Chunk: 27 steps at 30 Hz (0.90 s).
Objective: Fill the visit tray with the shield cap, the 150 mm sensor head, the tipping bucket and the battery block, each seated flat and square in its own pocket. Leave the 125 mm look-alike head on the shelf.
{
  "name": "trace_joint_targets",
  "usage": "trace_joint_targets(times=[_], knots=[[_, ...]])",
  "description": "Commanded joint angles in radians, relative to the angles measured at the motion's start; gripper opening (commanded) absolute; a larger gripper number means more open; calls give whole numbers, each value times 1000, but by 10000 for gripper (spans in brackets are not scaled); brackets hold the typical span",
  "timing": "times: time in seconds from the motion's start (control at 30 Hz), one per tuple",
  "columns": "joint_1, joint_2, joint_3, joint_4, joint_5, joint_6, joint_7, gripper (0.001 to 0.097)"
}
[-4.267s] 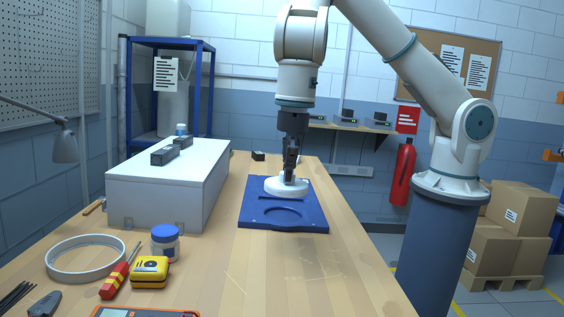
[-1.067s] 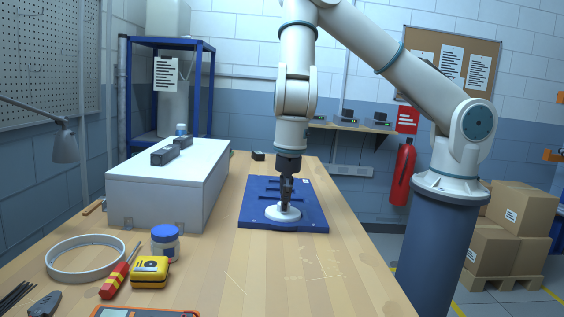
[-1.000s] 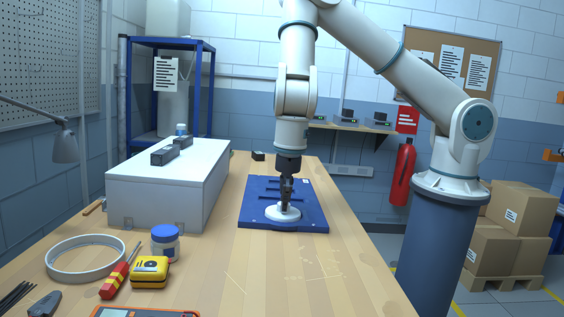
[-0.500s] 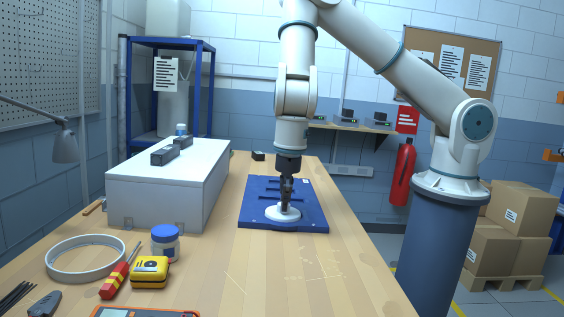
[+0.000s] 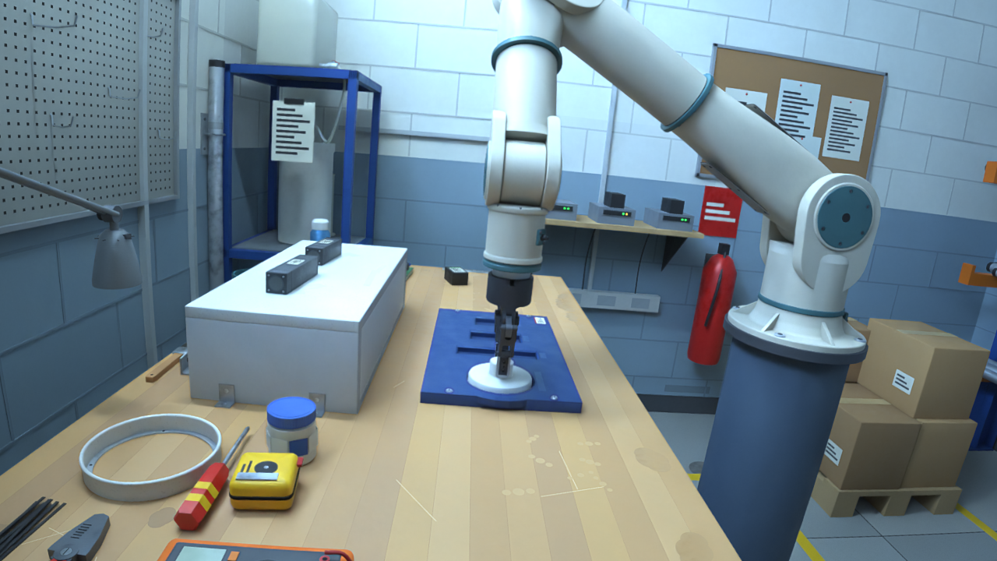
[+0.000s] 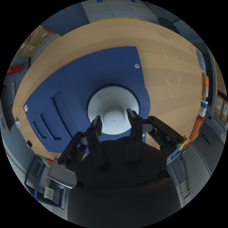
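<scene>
The white round shield cap (image 5: 500, 377) (image 6: 113, 109) sits in the round pocket at the near end of the blue visit tray (image 5: 499, 358) (image 6: 85, 93). My gripper (image 5: 503, 357) (image 6: 114, 120) stands straight above the cap with its fingers open on either side of the cap's raised centre hub, holding nothing. Three long rectangular pockets in the tray beyond the cap lie empty. Two dark sensor heads (image 5: 291, 273) lie end to end on the grey shelf box (image 5: 300, 322) to the tray's left. A small black block (image 5: 456, 275) lies on the bench beyond the tray.
A blue-lidded jar (image 5: 291, 427) stands near the shelf box's front corner, with a yellow tape measure (image 5: 265, 480), a red screwdriver (image 5: 203, 492) and a grey ring (image 5: 150, 455) beside it. The bench's right edge runs close to the tray, and my arm's base stands beyond it.
</scene>
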Motion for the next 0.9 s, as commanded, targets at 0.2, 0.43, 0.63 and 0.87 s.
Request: trace_joint_targets(times=[0.2,0.43,0.63,0.87], knots=[[0,-1,0,0,0,0,0,600],[1,-3,-2,0,-5,2,4,600],[7,-15,-14,-2,-30,13,26,600],[22,-44,-44,-7,-89,41,78,600]])
